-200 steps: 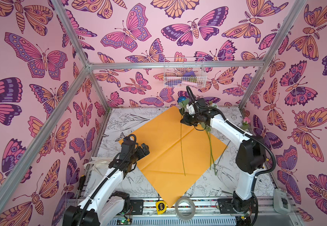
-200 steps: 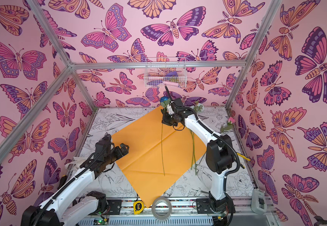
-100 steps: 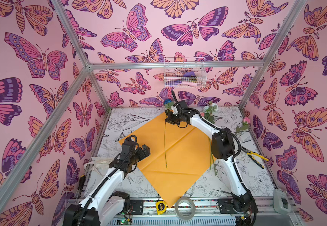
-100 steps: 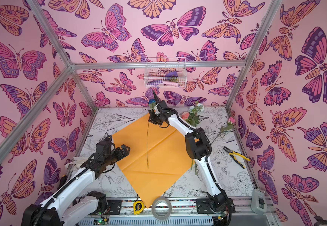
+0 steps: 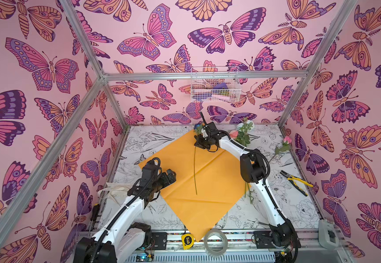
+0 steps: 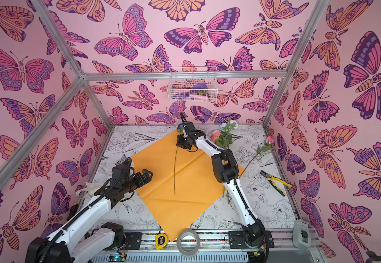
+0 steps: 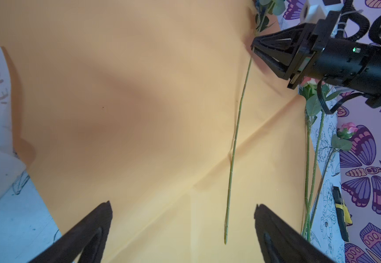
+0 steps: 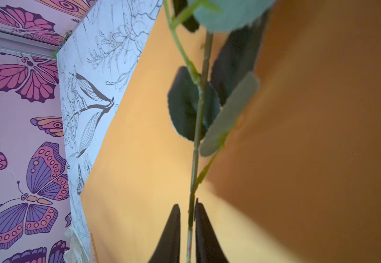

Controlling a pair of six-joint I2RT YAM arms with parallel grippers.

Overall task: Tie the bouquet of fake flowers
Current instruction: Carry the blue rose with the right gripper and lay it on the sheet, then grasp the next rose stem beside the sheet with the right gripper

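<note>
Jaws barely parted, the right tool (image 5: 196,145) is laying a long green-stemmed blue fake rose (image 5: 194,170) mid-sheet on the flat orange wrapping paper (image 5: 219,177), the wide-spread left tool (image 5: 172,174) is hovering at its edge, and fetching the loose peach and white roses (image 5: 242,136) beside it is probably next.

The left arm (image 5: 125,211) rose from the near left corner of the table (image 5: 283,205) and leaned inward, its wrist level and the left gripper (image 5: 172,176) spread wide with nothing between the jaws. The right arm (image 5: 267,200) climbed from the near edge to a raised elbow, then stretched its forearm toward the middle of the far edge. There the right gripper (image 5: 197,145) pointed down, its fingers (image 8: 173,227) only narrowly apart.
</note>
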